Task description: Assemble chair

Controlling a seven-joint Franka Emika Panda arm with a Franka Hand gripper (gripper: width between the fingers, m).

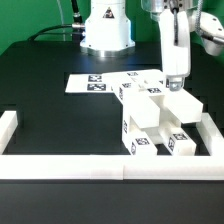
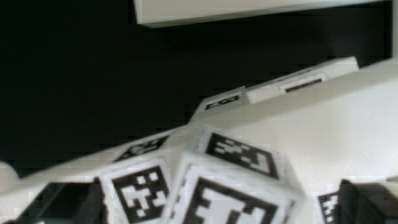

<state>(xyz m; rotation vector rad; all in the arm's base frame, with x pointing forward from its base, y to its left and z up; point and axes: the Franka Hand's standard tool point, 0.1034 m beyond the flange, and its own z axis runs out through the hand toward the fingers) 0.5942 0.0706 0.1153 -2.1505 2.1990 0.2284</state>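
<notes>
The chair's white tagged pieces [image 1: 152, 115] stand clustered at the exterior view's right, some stacked, with black-and-white tags facing front. My gripper [image 1: 175, 84] hangs straight down over the cluster's right side, its tips just above a white block [image 1: 182, 104]. In the wrist view my gripper [image 2: 214, 208] is open wide, with dark fingers [image 2: 61, 205] at each side. A white block with large tags [image 2: 222, 185] fills the space between them, close under the camera. A thin white bar piece with a small tag [image 2: 285, 88] lies beyond it.
The marker board [image 1: 95, 84] lies flat on the black table behind the cluster. The long white border rail [image 1: 70, 167] runs along the front, with short walls at the left [image 1: 8, 128] and right [image 1: 210, 132]. The robot base [image 1: 105, 30] stands at the back.
</notes>
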